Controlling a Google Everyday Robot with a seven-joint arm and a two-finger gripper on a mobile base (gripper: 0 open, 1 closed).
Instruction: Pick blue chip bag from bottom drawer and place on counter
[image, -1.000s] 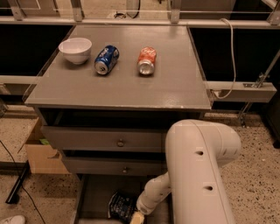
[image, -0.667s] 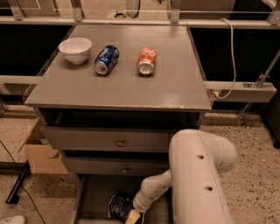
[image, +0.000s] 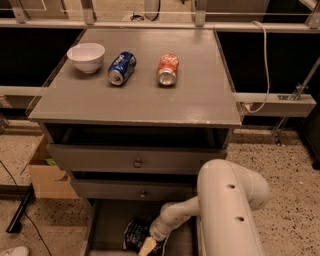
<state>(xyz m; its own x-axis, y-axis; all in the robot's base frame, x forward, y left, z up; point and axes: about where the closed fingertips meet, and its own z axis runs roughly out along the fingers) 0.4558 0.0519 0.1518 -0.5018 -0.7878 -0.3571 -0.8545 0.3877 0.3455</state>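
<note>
The blue chip bag (image: 134, 233) lies crumpled in the open bottom drawer (image: 107, 220) at the frame's lower edge, dark navy with white lettering. My white arm reaches down from the lower right into the drawer. My gripper (image: 148, 246) is at the bag's right side, touching or just above it, partly cut off by the frame's bottom edge. The counter (image: 140, 95) is the grey cabinet top above.
On the counter stand a white bowl (image: 86, 56), a blue soda can (image: 122, 67) on its side and an orange soda can (image: 167, 69) on its side. Two upper drawers with round knobs (image: 137, 162) are slightly open. A cardboard box (image: 47, 175) sits at the cabinet's left.
My arm has shifted left and lower in the drawer, bringing the gripper closer against the chip bag. The bag and the counter objects have not moved.
</note>
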